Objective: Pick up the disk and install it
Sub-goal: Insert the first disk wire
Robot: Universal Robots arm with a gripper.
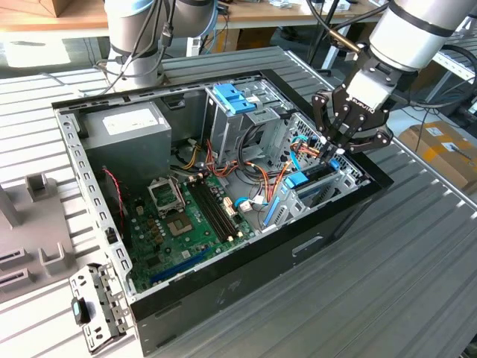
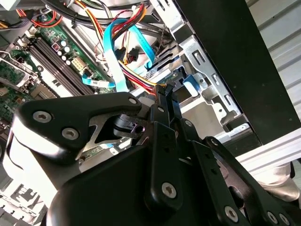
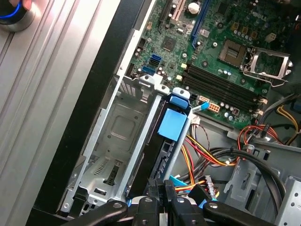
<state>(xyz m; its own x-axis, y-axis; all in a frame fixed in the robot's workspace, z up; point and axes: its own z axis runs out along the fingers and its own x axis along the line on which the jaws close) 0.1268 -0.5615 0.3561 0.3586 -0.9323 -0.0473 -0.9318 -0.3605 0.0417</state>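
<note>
Slatted metal bench w/ open PC case (image 1: pixel 223 298); claw (image 1: pixel 333 146) gripping disk (image 3: pixel 162 155) edge-on in drive bay (image 3: pixel 113 141).

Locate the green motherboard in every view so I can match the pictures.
Exterior view: the motherboard lies on the floor of the open case, to the exterior view's left of the gripper.
Second wrist view: the motherboard lies past the gripper, beside the light-blue cable.
First wrist view: the motherboard adjoins the metal drive bay.
Shared landmark: its black memory slots.
</note>
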